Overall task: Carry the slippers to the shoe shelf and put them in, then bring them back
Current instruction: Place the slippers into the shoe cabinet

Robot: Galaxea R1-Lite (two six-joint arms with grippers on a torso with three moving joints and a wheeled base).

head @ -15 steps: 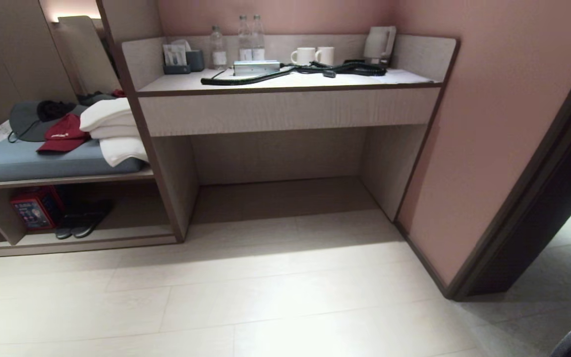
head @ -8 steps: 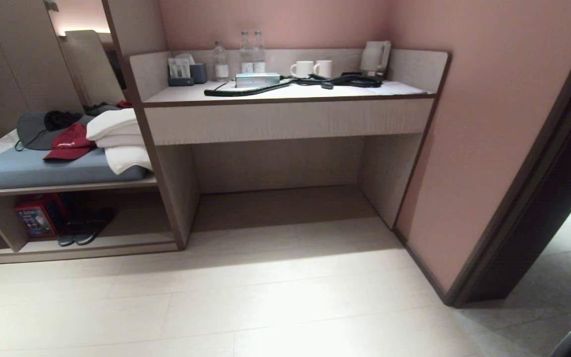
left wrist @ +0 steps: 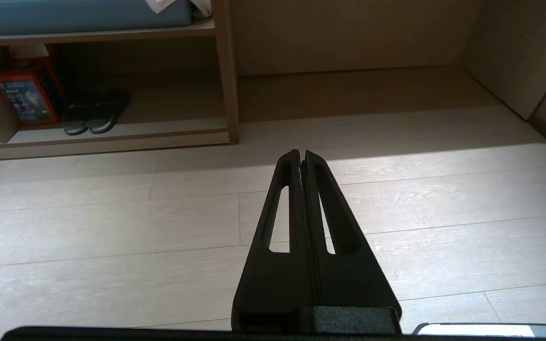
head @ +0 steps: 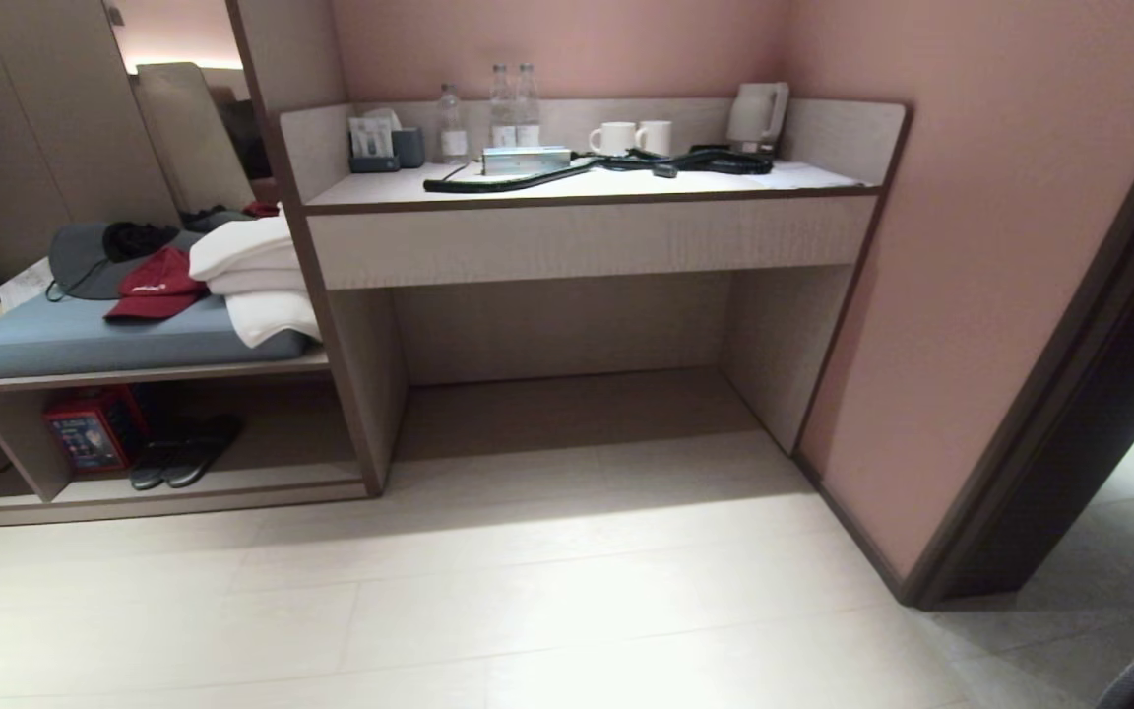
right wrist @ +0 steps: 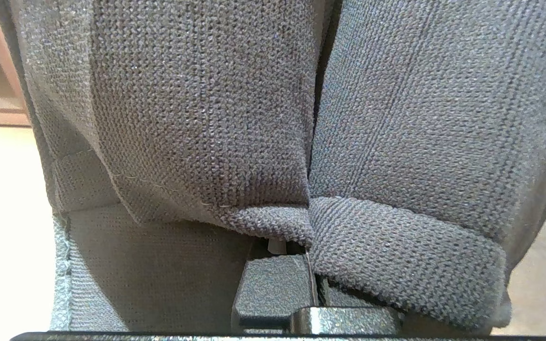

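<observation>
Grey-blue knit slippers (right wrist: 206, 118) fill the right wrist view, two wide bands side by side. My right gripper (right wrist: 301, 284) is shut on the slippers, and they hide its fingertips. The shoe shelf (head: 262, 484) is the low wood-grain cubby at the left, under the cushioned bench, and it also shows in the left wrist view (left wrist: 112, 138). A dark pair of slippers (head: 183, 463) lies inside it. My left gripper (left wrist: 301, 156) hangs shut and empty over the pale floor. Neither arm shows in the head view.
A red box (head: 94, 441) stands in the shelf beside the dark pair. Above, a blue cushion (head: 85, 340) carries folded white towels (head: 252, 281) and a red cap (head: 156, 286). A desk counter (head: 587, 212) with cups and bottles stands ahead; a pink wall (head: 971, 295) and doorway lie right.
The whole head view has shifted: the furniture sits a little further right and lower in the picture, so the camera has moved. Both arms have moved a little.
</observation>
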